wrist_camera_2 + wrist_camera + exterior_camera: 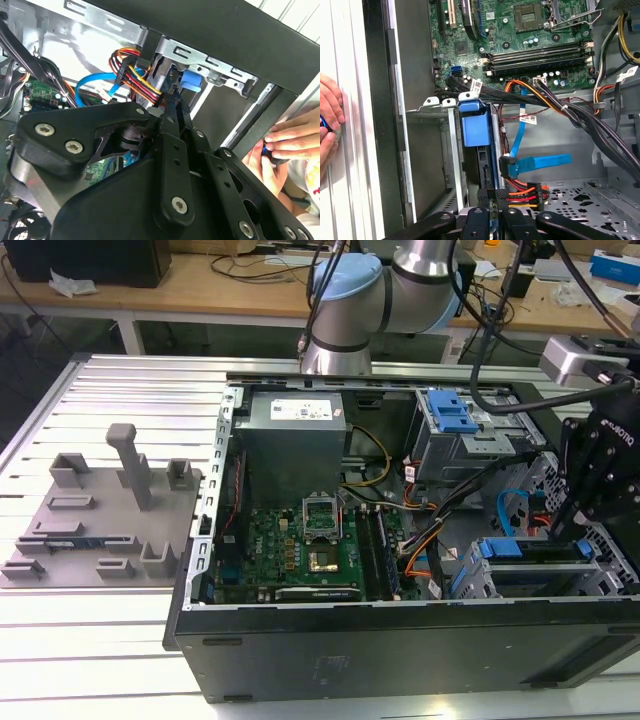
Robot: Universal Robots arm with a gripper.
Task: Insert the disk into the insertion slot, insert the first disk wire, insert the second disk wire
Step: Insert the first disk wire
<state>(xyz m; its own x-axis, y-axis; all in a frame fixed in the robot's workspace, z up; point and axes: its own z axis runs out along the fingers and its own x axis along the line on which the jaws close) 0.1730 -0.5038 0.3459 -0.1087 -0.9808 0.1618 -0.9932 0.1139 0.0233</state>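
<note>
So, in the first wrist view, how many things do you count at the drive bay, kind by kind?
disk: 1
insertion slot: 1
blue flat cable: 1
multicoloured wire bundle: 1
claw: 1
Total: 5
</note>
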